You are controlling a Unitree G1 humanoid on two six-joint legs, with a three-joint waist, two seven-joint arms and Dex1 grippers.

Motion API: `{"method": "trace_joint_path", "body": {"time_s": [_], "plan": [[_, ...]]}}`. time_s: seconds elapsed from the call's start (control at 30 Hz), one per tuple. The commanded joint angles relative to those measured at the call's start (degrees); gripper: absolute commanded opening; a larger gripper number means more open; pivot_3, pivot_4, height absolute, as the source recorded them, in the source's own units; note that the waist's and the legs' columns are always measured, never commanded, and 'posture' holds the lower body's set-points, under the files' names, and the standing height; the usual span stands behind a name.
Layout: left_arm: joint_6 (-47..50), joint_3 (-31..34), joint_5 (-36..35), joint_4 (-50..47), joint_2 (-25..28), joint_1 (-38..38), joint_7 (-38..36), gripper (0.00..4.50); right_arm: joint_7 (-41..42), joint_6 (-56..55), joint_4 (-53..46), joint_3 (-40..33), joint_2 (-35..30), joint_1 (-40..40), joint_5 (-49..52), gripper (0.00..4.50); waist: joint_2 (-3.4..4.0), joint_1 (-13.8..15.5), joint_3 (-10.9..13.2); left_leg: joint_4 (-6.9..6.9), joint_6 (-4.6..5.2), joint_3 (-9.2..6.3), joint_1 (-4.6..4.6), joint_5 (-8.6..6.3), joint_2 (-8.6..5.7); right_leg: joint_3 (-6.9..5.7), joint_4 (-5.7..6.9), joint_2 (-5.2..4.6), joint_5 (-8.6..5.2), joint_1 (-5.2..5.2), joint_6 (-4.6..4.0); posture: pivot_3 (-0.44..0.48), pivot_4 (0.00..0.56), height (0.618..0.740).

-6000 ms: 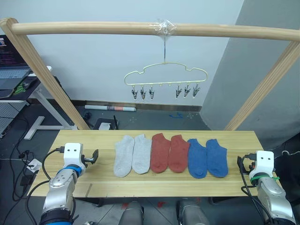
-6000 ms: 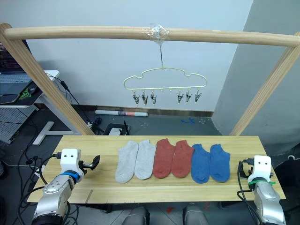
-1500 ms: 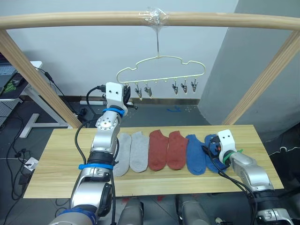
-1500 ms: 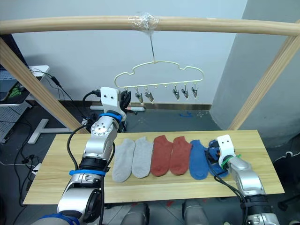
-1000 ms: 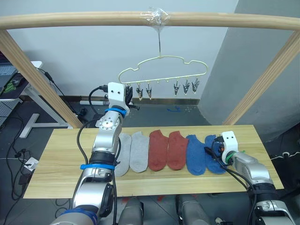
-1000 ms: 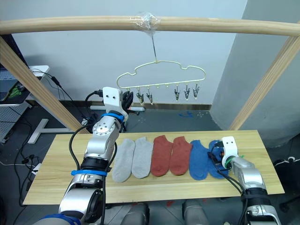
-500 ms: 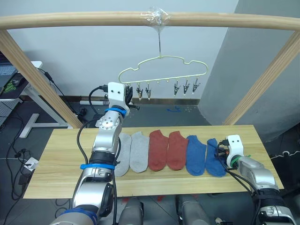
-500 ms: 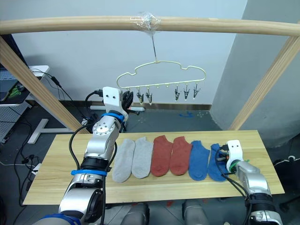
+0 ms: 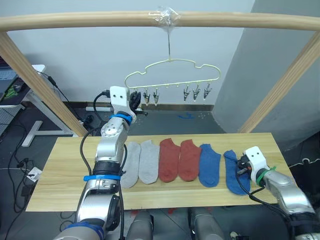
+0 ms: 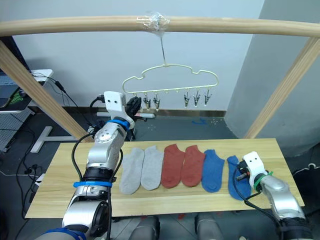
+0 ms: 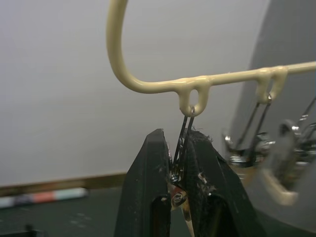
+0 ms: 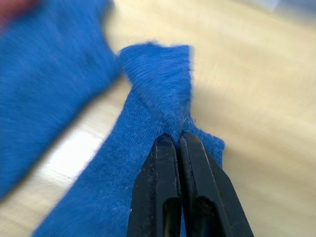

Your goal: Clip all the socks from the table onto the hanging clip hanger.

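right now the left gripper (image 11: 178, 148) is up high at the clip hanger (image 9: 172, 75), which hangs by its hook from the wooden pole (image 9: 160, 20). its two black fingers (image 11: 148, 182) are pressed together on the first clip (image 11: 178, 170) at the left end of the row, pinching the thin wire of it. the other clips (image 9: 196, 92) hang in a row along the bottom bar with nothing in them. down below, the table (image 9: 60, 180) has six socks on it. two grey socks (image 9: 140, 162) lie side by side on the left, two red socks (image 9: 179, 160) lie touching in the middle, and one blue sock (image 9: 209, 165) lies just beside them. the last blue sock (image 9: 233, 172) sits a little apart from its twin, near the right end of the table and a bit tilted. the right gripper (image 12: 171, 140) is low by the table edge, and its fingers (image 12: 157, 177) are squeezed tight on that last blue sock, bunching up the soft cloth between them.
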Motion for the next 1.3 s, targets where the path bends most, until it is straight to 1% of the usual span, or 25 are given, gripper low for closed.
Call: {"method": "trace_joint_path", "body": {"time_s": [0.03, 0.1, 0.13, 0.17, 0.23, 0.3, 0.4, 0.53, 0.73, 0.97, 1.3], "plan": [[10.1, 2.6, -7.2, -4.6, 2.2, 0.0, -4.3, 0.12, 4.7, 4.8, -13.2, 0.8, -0.8, -1.7, 5.5, 0.06, -0.06, -0.4, 0.0, 0.0, 0.0, -0.02, 0.01, 0.0, 0.03, -0.01, 0.03, 0.03, 0.0, 0.0, 0.0, 0.051, 0.207, 0.74], [17.8, 4.6, -12.7, -6.5, 3.3, -0.5, -6.2, 0.12, 5.4, 10.0, -17.8, 1.4, -0.2, -3.7, 8.9, 0.06, -0.06, -0.6, 0.1, 0.0, 0.0, -0.02, 0.03, 0.01, 0.05, -0.01, 0.04, 0.06, 0.0, 0.0, 0.0, 0.051, 0.207, 0.74], [23.7, 6.9, -17.3, -7.1, 3.8, -1.1, -6.0, 0.12, 5.1, 12.5, -19.4, 2.3, 0.8, -5.3, 10.3, 0.06, -0.11, -0.6, 0.1, 0.02, 0.0, -0.02, 0.02, 0.01, 0.04, 0.0, 0.03, 0.05, 0.0, 0.0, 0.0, 0.051, 0.207, 0.74], [31.9, 10.3, -24.0, -7.2, 4.9, -2.1, -6.2, 0.12, 4.4, 16.0, -20.3, 4.2, 3.6, -8.5, 12.3, 0.06, -0.19, -0.6, 0.1, 0.02, 0.0, -0.01, 0.01, 0.01, 0.04, 0.0, 0.03, 0.05, 0.0, 0.0, 0.0, 0.05, 0.206, 0.74], [42.6, 14.6, -32.8, -8.0, 6.1, -3.0, -5.5, 0.12, 2.9, 20.9, -20.4, 7.0, 8.1, -13.1, 14.6, 0.06, -0.34, -0.9, 0.2, 0.02, 0.01, -0.04, 0.02, 0.01, 0.09, -0.03, 0.07, 0.07, 0.0, -0.02, -0.01, 0.052, 0.202, 0.74], [47.4, 16.6, -36.8, -8.8, 6.5, -3.1, -4.4, 0.12, 1.6, 23.2, -18.9, 9.0, 11.0, -16.0, 14.4, 0.06, -0.32, -0.7, 0.2, 0.01, 0.01, -0.11, 0.0, 0.01, 0.08, -0.08, 0.08, 0.08, 0.0, -0.02, -0.03, 0.052, 0.2, 0.74], [51.6, 19.4, -41.8, -9.5, 5.5, -3.7, -1.6, 0.12, -0.7, 25.1, -12.8, 12.1, 16.9, -22.9, 13.5, 0.06, -0.37, -0.2, 0.3, 0.01, -0.01, -0.16, -0.13, 0.0, 0.04, -0.12, 0.01, 0.04, -0.01, -0.07, -0.05, 0.052, 0.2, 0.74], [53.6, 20.0, -45.1, -11.5, 4.7, -3.5, 0.8, 0.12, -1.8, 26.6, -10.1, 12.5, 19.7, -26.2, 14.0, 0.06, -0.42, 1.1, 0.3, 0.02, -0.03, -0.24, -0.27, 0.0, -0.01, -0.2, -0.05, -0.04, 0.01, -0.14, -0.07, 0.06, 0.198, 0.74], [55.4, 19.3, -48.1, -15.4, 3.8, -1.4, 2.1, 0.12, -2.2, 28.5, -5.7, 11.5, 23.8, -31.8, 15.6, 0.06, -0.41, 1.0, 0.4, 0.01, -0.05, -0.26, -0.28, 0.0, 0.0, -0.23, -0.01, -0.04, 0.01, -0.19, -0.09, 0.072, 0.199, 0.74], [56.2, 18.8, -49.3, -16.9, 4.2, 0.3, 2.8, 0.12, -2.2, 28.8, -4.6, 10.9, 24.7, -33.7, 16.1, 0.06, -0.41, 1.1, 0.4, 0.02, -0.05, -0.25, -0.3, 0.0, 0.0, -0.23, -0.02, -0.04, 0.03, -0.19, -0.12, 0.073, 0.202, 0.74], [55.3, 18.1, -49.7, -16.8, 5.5, 1.0, 2.8, 0.12, -2.8, 29.8, -6.0, 10.8, 24.6, -34.1, 17.0, 0.06, -0.41, 1.0, 0.4, 0.01, -0.04, -0.24, -0.28, 0.0, 0.0, -0.23, -0.01, -0.03, 0.01, -0.2, -0.09, 0.072, 0.207, 0.74]]}}
